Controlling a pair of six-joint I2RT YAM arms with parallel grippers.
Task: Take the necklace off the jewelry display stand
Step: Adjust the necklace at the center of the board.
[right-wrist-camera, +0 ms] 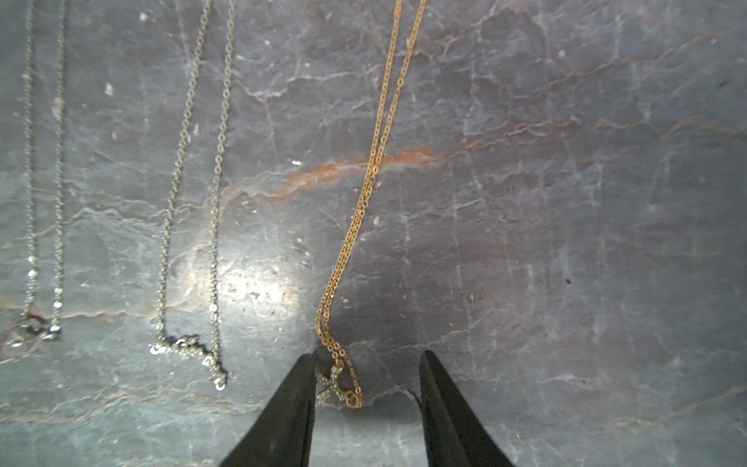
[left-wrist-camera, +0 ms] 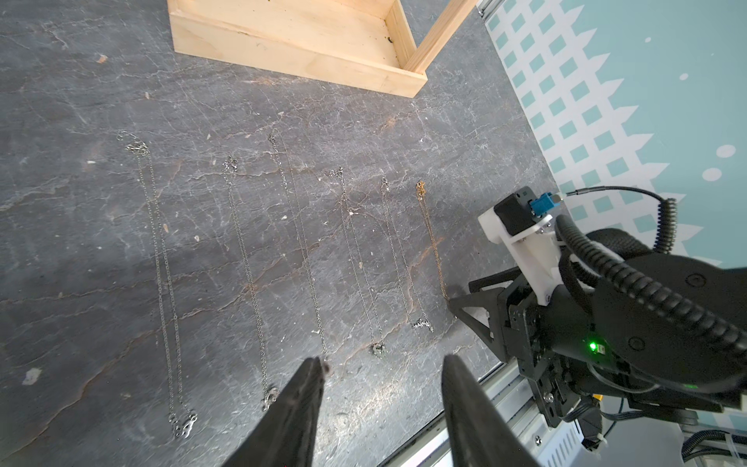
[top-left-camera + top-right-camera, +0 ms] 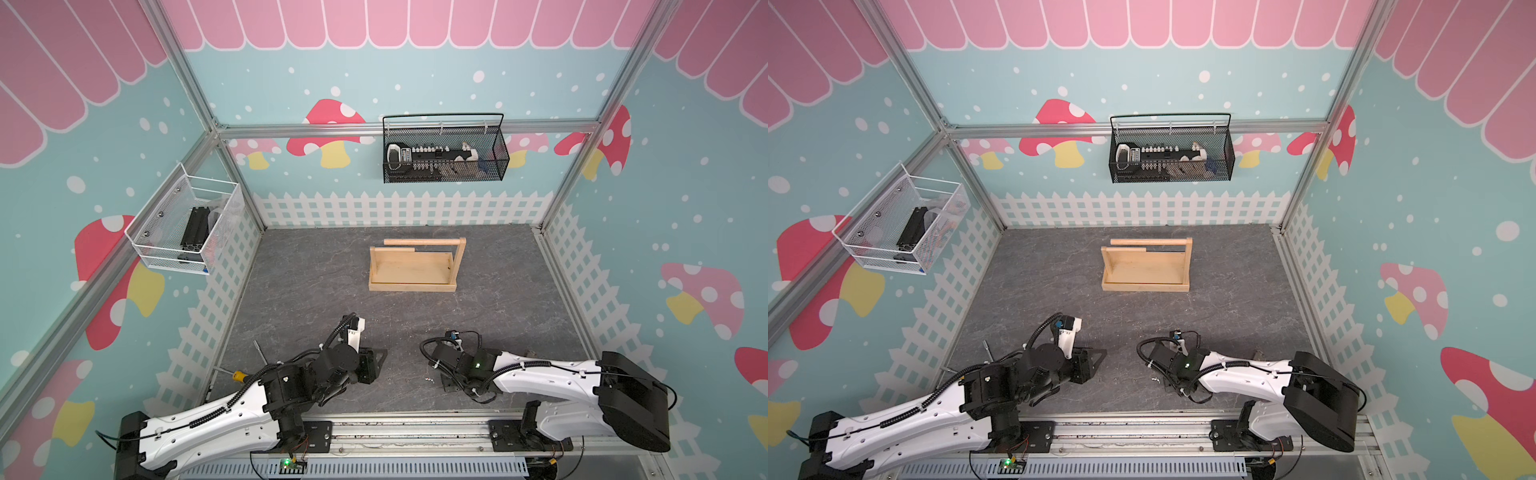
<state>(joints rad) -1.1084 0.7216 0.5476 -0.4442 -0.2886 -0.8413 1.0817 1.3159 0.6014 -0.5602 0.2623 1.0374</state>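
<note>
Both top views place the jewelry display stand (image 3: 411,270) (image 3: 1144,270) mid-bench toward the far edge but barely resolve any chain. The left wrist view shows six necklaces (image 2: 250,275) in a row on the bench (image 2: 81,242) between the stand and the near edge, with the gold necklace (image 2: 432,242) nearest the right arm. Right wrist view: the right gripper (image 1: 368,355) has its jaws spread astride the gold pendant (image 1: 343,390), which is against one finger and unpinched; the left gripper (image 2: 384,359) is spread and holds nothing.

This is maybe a robot lab booth: a metal frame (image 3: 266,132) holds walls (image 3: 374,75) with painted mushrooms and a white fence around a grey tabletop (image 3: 316,282) with two robot arms (image 3: 552,378).
</note>
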